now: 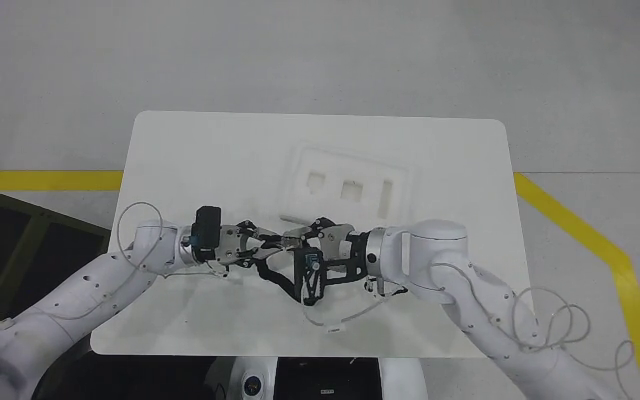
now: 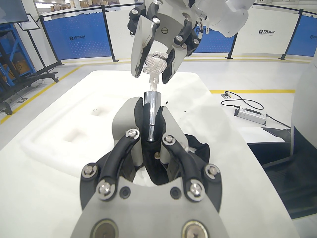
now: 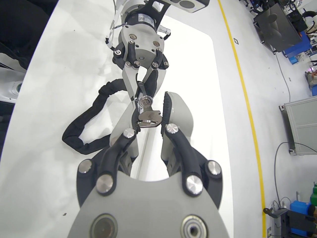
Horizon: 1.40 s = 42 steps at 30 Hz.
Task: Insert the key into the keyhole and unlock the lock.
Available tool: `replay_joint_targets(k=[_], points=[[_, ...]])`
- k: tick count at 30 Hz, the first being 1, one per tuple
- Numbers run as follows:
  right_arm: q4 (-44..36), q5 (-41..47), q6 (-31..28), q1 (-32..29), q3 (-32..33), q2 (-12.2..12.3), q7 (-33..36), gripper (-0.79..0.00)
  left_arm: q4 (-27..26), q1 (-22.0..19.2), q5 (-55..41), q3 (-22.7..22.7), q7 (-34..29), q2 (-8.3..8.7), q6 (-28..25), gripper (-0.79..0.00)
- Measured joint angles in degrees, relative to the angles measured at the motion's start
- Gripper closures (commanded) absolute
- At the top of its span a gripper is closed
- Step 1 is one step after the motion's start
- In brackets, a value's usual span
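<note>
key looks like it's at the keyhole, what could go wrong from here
1. The key is not fully in the lock: some blade shows; turning now might jam or bend it.
2. The right gripper pinches only the key's head, so it may slip under twist.
3. The left gripper holds the smooth round lock body, which could spin with the key.

Logo lettering (image 2: 77, 37) on blue and white barrier panels (image 2: 86, 20)

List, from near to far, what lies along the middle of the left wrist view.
left gripper → shiny chrome lock cylinder held in it → silver metal key → right gripper gripping the key's head
</note>
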Motion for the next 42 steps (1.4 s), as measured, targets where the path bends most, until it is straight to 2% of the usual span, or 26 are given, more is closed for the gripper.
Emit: replay_joint_targets(k=[7,13,18,28,35,37,38,40,42], points=[[1.12,9.32,1.54,0.59,-0.26,-0.37,6.36,0.000,-0.22,-0.22,0.15,0.46,0.31,0.08,0.32,0.000],[2.36,21.39,6.82,1.46,-0.40,-0.78,14.49,0.000,-0.19,-0.48,0.33,0.80,0.52,0.16,0.51,0.000],[2.69,28.08,10.38,1.52,0.12,-0.86,17.24,0.000,-0.07,-0.65,0.25,1.05,0.62,0.24,0.61,0.000],[1.98,35.43,16.52,0.93,0.62,-0.71,22.97,0.000,-0.07,-1.04,0.36,1.52,0.71,0.36,0.71,0.000],[1.66,37.51,21.65,0.84,-0.29,-1.04,24.01,0.000,0.10,-1.24,0.23,1.81,0.89,0.46,0.89,0.000],[1.50,38.15,23.09,0.67,-0.41,-1.14,23.66,-0.169,0.05,-1.31,0.31,1.91,0.98,0.47,0.97,0.000],[1.50,38.27,23.49,0.61,-0.46,-1.17,23.61,-0.336,0.03,-1.34,0.34,1.97,1.00,0.48,0.99,0.000],[1.60,38.40,23.92,0.58,-0.59,-1.20,23.77,-0.785,-0.01,-1.41,0.35,2.09,1.03,0.49,1.02,0.000],[1.72,38.40,23.82,0.65,-0.60,-1.20,23.81,-0.785,-0.02,-1.49,0.26,2.19,1.08,0.50,1.08,0.000]])
